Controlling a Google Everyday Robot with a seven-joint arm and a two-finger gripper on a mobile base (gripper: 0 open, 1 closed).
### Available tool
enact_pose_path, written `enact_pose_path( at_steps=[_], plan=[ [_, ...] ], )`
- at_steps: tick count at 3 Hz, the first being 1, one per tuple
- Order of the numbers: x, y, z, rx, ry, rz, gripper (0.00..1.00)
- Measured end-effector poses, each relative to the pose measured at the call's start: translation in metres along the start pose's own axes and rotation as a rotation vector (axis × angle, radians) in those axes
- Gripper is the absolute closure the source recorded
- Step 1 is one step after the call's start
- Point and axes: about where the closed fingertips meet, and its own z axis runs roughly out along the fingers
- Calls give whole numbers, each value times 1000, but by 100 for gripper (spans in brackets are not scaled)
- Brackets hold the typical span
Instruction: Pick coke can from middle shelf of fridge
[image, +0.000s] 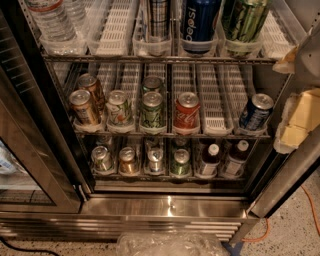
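The coke can (187, 114), red with white script and a silver top, stands upright at the front of the middle shelf (215, 133), a little right of centre, in a white slotted lane tray. The fridge (170, 206) is open, so its shelves are exposed. My gripper (286, 95) is at the right edge of the view, close to the camera and in front of the fridge's right side. Its yellowish fingers (297, 120) stand apart and hold nothing. It is to the right of the coke can and not touching it.
Green cans (151, 111) stand just left of the coke can, brown cans (83, 106) further left, a blue can (256, 111) at the right. Tall cans and water bottles fill the top rack; small cans and dark bottles (210, 159) the bottom. The glass door (30, 150) at left is shut.
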Motion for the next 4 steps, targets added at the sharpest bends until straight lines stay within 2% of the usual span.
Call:
enact_pose_path(
  at_steps=[1,2,3,4],
  plan=[
    [0,0,0,0,0,0,0],
    [-14,11,4,15,-43,7,0],
    [-42,36,14,26,-137,43,0],
    [-69,63,29,28,-274,109,0]
  ],
)
